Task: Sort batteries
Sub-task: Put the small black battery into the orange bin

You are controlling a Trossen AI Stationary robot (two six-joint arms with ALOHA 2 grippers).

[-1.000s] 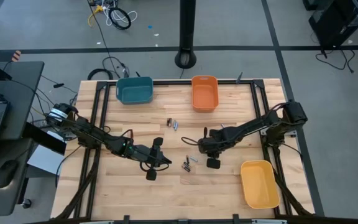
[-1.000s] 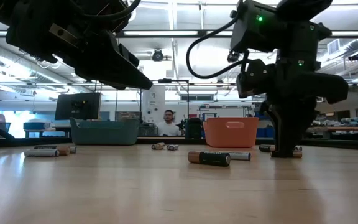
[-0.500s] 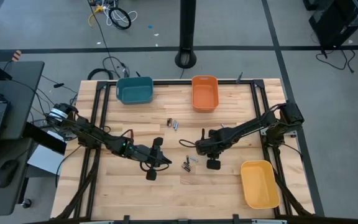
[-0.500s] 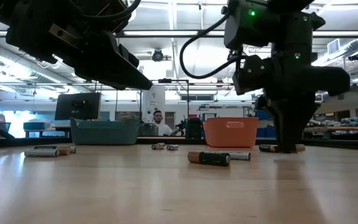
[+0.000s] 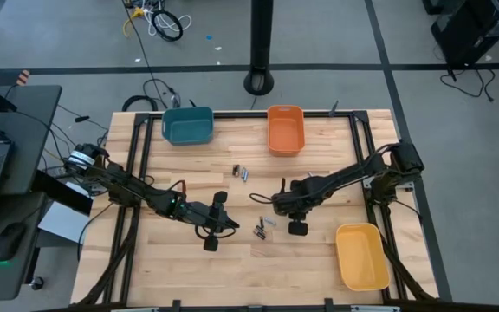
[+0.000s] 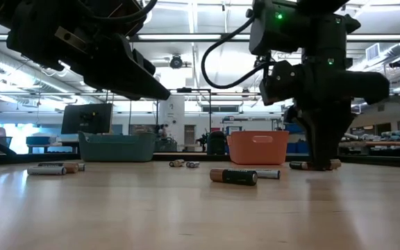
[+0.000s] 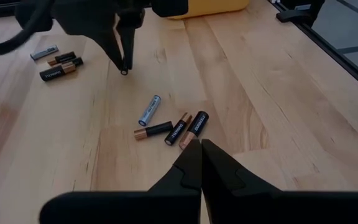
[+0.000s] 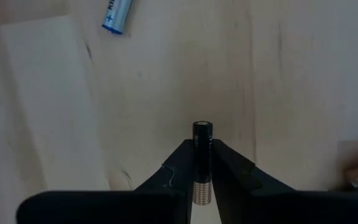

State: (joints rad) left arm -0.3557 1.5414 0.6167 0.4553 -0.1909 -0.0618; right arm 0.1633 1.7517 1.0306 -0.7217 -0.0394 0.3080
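Several small batteries lie on their sides on the wooden table: a cluster (image 7: pixel 179 127) (image 5: pixel 262 227) near the middle and another group (image 7: pixel 58 62) (image 5: pixel 241 172) farther back. My right gripper (image 8: pixel 202 146) (image 5: pixel 284 208) points straight down beside the cluster and is shut on one small black battery with a copper end (image 8: pixel 202 158). My left gripper (image 7: pixel 201 146) (image 5: pixel 235 227) hovers shut just left of the cluster, slanting down and holding nothing. My right gripper pinches the small battery between its two fingers, which come from above and grip across it. The copper end (image 8: pixel 202 190) sticks out on one side of the fingers and the black end (image 8: pixel 202 129) on the other. The battery is held about level; it seems just clear of the wood.
A teal bin (image 5: pixel 187 125) and an orange bin (image 5: pixel 285 128) stand at the far edge, and a yellow bin (image 5: pixel 360 255) at the near right. A silver-blue battery (image 8: pixel 117 15) lies close to my right gripper. More batteries (image 6: pixel 47 169) show at the low view's left.
My right gripper has risen a little from the table with the small battery still between its fingers. My left arm has kept still.
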